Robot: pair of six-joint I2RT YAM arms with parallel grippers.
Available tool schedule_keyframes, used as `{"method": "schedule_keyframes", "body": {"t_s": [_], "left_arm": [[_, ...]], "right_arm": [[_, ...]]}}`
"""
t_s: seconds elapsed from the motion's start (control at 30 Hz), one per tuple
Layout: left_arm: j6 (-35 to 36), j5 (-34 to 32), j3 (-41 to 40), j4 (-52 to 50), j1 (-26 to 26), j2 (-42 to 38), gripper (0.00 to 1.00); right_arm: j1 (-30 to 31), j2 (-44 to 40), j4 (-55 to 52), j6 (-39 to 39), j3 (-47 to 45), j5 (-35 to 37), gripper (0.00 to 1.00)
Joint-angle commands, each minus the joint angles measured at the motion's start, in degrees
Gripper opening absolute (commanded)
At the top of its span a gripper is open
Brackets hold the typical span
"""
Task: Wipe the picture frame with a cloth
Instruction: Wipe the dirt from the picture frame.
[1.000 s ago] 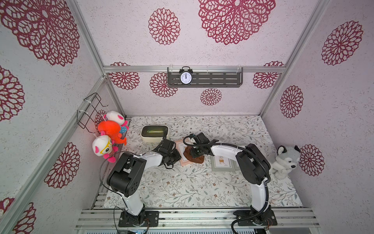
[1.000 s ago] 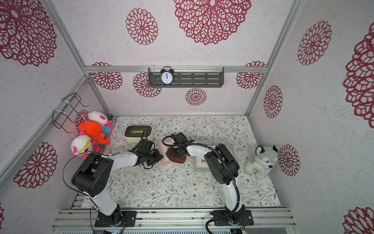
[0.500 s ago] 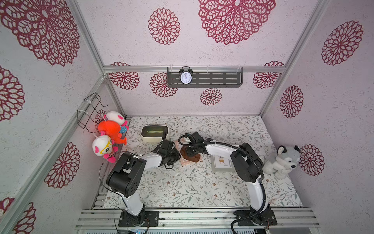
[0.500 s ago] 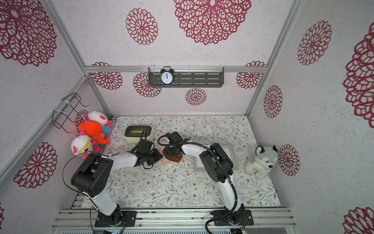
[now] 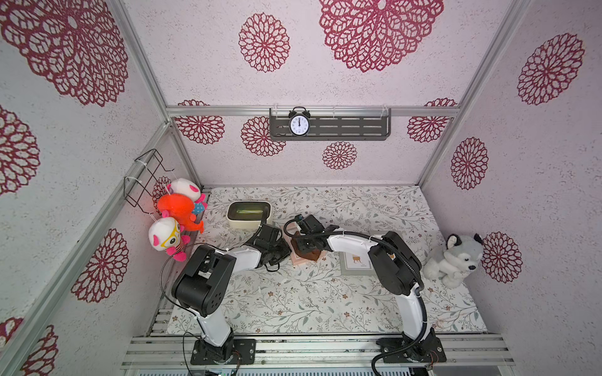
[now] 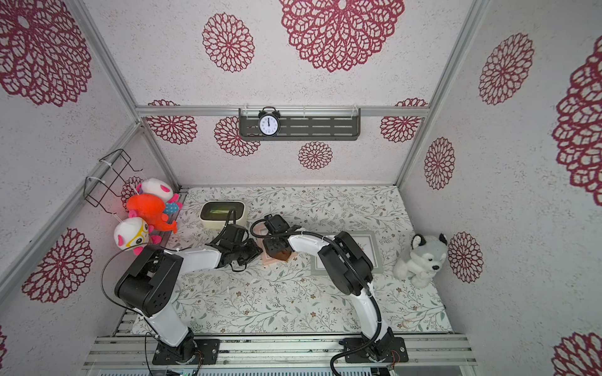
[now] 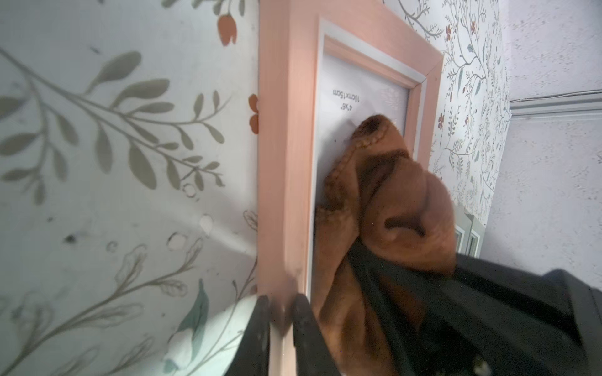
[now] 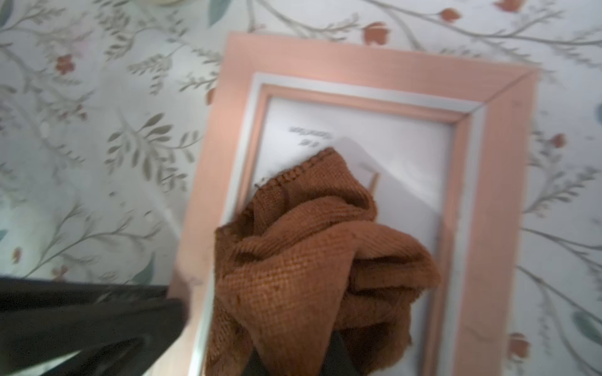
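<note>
Brown cloth (image 8: 309, 260): plain rust-brown woven rag with a stitched hem, bunched into loose folds.
Cloth position: on the glass of the pink frame (image 8: 374, 68), covering roughly half of the pane at the end away from the printed lines, and lapping onto one inner rail. In both top views it sits mid-table between the ends of the two arms.
Pink frame: lies on the floral table cover (image 8: 97, 146). It has a salmon outer rail, a thin white strip, then a narrower pink inner rail around a white insert sheet (image 8: 358, 140).
Right gripper (image 8: 296, 361): clamped tight on a fold of the cloth, with the bundle resting against the pane. Only dark bits of its fingers show under the fabric.
Left gripper (image 7: 280, 312): narrow, its two black fingers pinching the frame's long outer rail, one at the outside edge and one on the inner side, just beside the cloth.
Writing on insert: the left wrist view reads "10cmx15cm" with 4"x6" beside it. The right wrist view shows the same two lines too blurred to read.
Grey frame (image 5: 356, 271): lies on the cover just beside the pink one, partly under the right arm. Its insert carries a small brown animal figure and a line of print too small to read.
Clock (image 5: 299, 125): on the back-wall shelf (image 5: 351, 127), with black numerals on a white dial and both hands near twelve.
</note>
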Motion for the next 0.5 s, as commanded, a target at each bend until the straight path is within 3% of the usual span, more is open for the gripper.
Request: {"method": "schedule_keyframes", "body": {"t_s": [0.0,0.2,0.3,0.47], "left_arm": [[-0.6,-2.4,-3.2,-8.7,-0.8,4.4,0.15],[-0.6,-2.4,-2.8,-9.0,-0.8,5.2,0.15],[-0.6,-2.5,-3.1,-9.0,-0.8,5.1,0.15],[-0.6,-2.2,-3.6,-9.0,-1.0,5.2,0.15]], "right_arm": [[-3.4,1.7,-6.7,0.1,-2.1,6.4,0.0],[5.2,1.7,-3.1,-0.7,-2.5,-6.3,0.0],[1.6,3.9,-4.2,2.3,0.7,-3.1,0.0],[-6.0,8.8,-10.1,4.8,6.8,8.4,0.0]]}}
